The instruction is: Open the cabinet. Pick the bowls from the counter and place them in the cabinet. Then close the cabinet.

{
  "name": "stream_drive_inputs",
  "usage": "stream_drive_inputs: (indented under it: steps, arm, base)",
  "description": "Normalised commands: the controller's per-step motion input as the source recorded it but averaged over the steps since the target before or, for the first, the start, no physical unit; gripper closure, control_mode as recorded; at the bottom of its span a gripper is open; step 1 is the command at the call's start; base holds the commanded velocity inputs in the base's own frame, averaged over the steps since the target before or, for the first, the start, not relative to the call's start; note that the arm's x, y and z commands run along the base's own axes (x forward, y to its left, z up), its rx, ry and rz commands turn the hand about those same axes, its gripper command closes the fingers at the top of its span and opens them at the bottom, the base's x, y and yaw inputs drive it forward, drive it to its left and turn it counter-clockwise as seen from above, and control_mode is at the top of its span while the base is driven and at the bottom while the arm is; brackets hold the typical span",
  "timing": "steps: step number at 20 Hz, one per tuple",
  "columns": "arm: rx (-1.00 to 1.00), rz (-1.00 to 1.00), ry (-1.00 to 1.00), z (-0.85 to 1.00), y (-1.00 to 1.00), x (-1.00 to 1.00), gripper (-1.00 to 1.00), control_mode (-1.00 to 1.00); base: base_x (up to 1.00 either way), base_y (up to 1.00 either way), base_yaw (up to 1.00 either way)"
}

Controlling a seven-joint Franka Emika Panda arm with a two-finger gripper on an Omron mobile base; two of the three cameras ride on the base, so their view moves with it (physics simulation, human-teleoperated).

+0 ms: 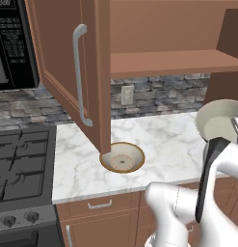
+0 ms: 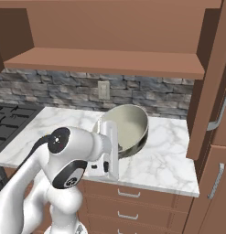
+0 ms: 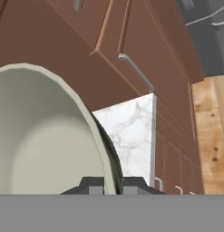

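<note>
So the gripper (image 3: 105, 183) is clamped on the grey-green bowl's (image 2: 128, 128) rim, holding it above the bench (image 1: 164, 144); cream bowl (image 1: 123, 157) sits below the open cabinet (image 1: 159, 62).

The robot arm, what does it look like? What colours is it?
The arm is smooth, glossy white with rounded, chunky segments. Its joints are dark: a round black cap with a white dot at its centre, and a grey-black oval band lower down. A long black strip runs along one segment. The gripper has small dark grey finger tips. No cables show.
</note>
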Motion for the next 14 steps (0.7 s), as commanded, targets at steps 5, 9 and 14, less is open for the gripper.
stream_drive_inputs:
  steps: [5, 9, 14]
  arm:
    - [0.02, 0.0, 0.0, 0.32, 0.0, -0.01, 1.0, -1.0]
    - [0.0, 0.0, 0.0, 0.32, 0.0, 0.0, 1.0, -1.0]
    - [0.0, 0.0, 0.0, 0.31, 0.0, 0.0, 1.0, -1.0]
  base:
    - [0.0, 0.0, 0.0]
    - [0.0, 0.0, 0.0]
    - [0.0, 0.0, 0.0]
